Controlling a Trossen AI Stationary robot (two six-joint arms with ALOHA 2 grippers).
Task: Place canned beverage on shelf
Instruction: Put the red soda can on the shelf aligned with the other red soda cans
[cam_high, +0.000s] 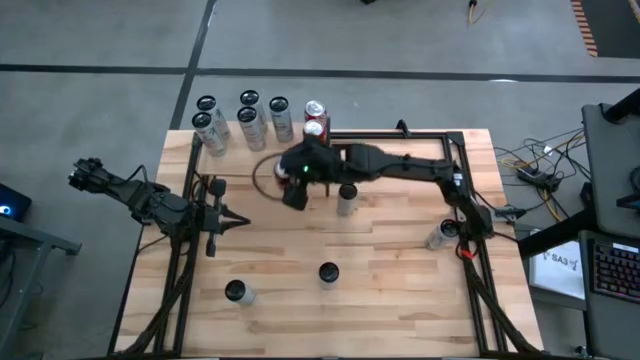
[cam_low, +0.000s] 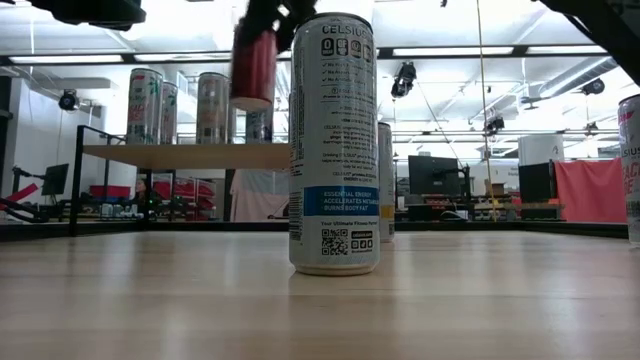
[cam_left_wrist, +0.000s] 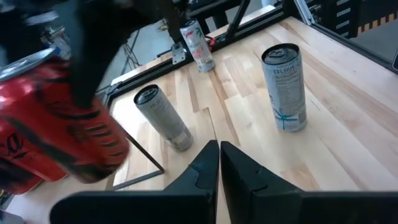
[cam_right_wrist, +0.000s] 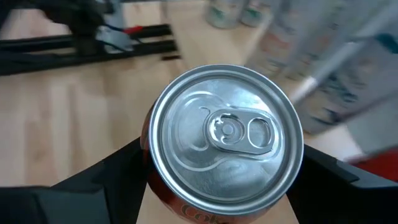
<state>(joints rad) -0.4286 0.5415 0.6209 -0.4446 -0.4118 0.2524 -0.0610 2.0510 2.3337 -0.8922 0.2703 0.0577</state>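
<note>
A red can (cam_right_wrist: 224, 134) hangs in my right gripper (cam_right_wrist: 224, 158), over the table's far middle (cam_high: 290, 175). In the low view the can (cam_low: 253, 65) is in the air, higher than the shelf (cam_low: 185, 155) and near its right end. The shelf, pale planks on black posts, carries several tall cans (cam_low: 145, 105) and stands at the table's far left. My left gripper (cam_high: 238, 218) is shut and empty above the table's left side, pointing right. Its wrist view shows the red can (cam_left_wrist: 50, 124) close by. My right gripper pinches the red can's side wall just below the top rim (cam_right_wrist: 155, 168) between its two fingers (cam_right_wrist: 118, 165), one on each side. The fingers come in at a slant, pointing left and down. The can hangs roughly upright, top up, clear of the table and the shelf.
A white Celsius can (cam_low: 333, 140) stands near the table's front middle (cam_high: 328, 272). Another can stands at mid-table (cam_high: 347, 200), one stands front left (cam_high: 235, 292), and one stands at the right (cam_high: 440, 235). Two red cans (cam_high: 316, 118) are at the far edge.
</note>
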